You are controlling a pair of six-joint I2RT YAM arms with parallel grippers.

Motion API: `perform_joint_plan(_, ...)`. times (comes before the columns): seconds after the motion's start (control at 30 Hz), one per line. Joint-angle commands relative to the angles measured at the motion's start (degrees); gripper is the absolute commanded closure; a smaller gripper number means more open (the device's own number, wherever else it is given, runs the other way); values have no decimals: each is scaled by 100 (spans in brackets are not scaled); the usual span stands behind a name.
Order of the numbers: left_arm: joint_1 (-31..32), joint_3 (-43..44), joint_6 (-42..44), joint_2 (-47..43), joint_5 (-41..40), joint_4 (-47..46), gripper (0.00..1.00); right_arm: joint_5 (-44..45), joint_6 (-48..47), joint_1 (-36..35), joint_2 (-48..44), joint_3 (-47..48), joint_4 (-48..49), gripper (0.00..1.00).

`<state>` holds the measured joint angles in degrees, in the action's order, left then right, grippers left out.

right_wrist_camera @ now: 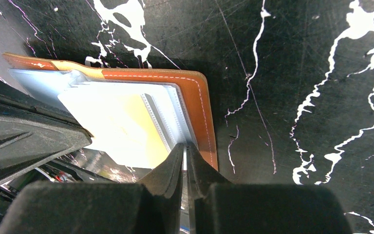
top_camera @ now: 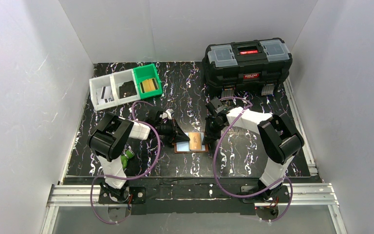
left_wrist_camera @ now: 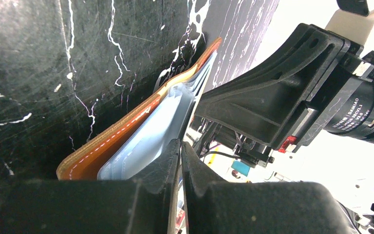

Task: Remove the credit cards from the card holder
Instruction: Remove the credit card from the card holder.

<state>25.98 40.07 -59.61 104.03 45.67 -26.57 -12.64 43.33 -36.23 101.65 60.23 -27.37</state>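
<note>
Card holder (top_camera: 192, 146) lies open on the black marbled table (top_camera: 141, 168) between the two arms, a pale yellow card (right_wrist_camera: 121, 122) showing in its grey-blue pockets. The left gripper (left_wrist_camera: 180, 146) has its fingers pressed together at the holder's left pocket edge. The right gripper (right_wrist_camera: 185, 148) is likewise closed at the right edge. Whether either pinches a sleeve is unclear.

The left gripper (top_camera: 179, 140) and right gripper (top_camera: 207, 141) flank the card holder (top_camera: 192, 142). The table (top_camera: 224, 165) lies bare nearer, and the toolbox (top_camera: 247, 63) stands behind.
</note>
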Motion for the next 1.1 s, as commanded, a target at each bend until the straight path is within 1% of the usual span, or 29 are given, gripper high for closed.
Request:
perform_joint_plan(0.0,-19,30,85,-223,91,8,95,409,-125,-8,323,-121,-230,87)
perform_joint_plan(0.17,-13,55,96,-96,98,31,92,398,-140,-7,328,-109,-231,87)
perform_joint_plan(0.27,13,128,218,-36,32,285,91,390,-142,-7,337,-108,-231,87)
perform_joint_plan(0.5,39,155,289,54,-47,377,91,381,-144,-7,348,-104,-221,87)
perform_joint_plan(0.67,71,166,270,121,-40,331,91,378,-141,-7,347,-114,-216,87)
perform_joint_plan(0.97,194,194,51,244,49,-30,89,366,-134,-7,361,-125,-199,87)
perform_joint_plan(1.07,217,203,20,259,34,-71,90,356,-135,-7,365,-130,-196,87)
